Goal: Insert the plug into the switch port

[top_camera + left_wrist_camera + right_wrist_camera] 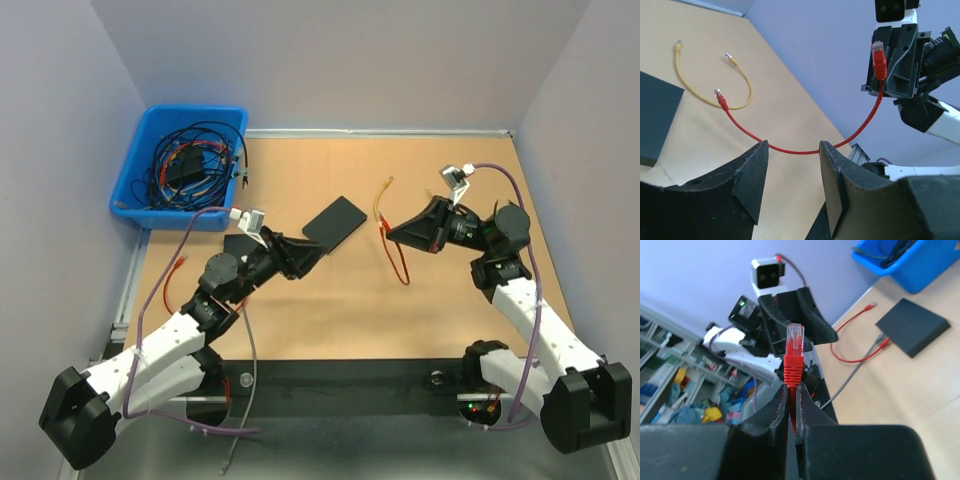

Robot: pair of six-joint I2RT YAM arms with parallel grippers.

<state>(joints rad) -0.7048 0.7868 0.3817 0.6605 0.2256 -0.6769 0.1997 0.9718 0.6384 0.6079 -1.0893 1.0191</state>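
Note:
My right gripper (pixel 792 390) is shut on a red cable just below its plug (pixel 794 347); the plug stands upright above the fingertips. In the top view this gripper (pixel 390 232) hovers over the table's middle right, and the red cable (pixel 400 262) hangs from it in the air. A flat black switch box (pixel 335 220) lies between the two grippers. My left gripper (pixel 792 170) is open and empty, aimed at the right gripper. It sees the held plug (pixel 878 54), the cable's free plug (pixel 720 98) and the box's edge (pixel 655 115).
A yellow cable (pixel 380 197) lies behind the red one. A blue bin (pixel 150 205) of tangled cables stands back left. A second black box (pixel 912 327) near the left arm has red and grey cable ends at its edge. Another red cable (pixel 170 275) lies left.

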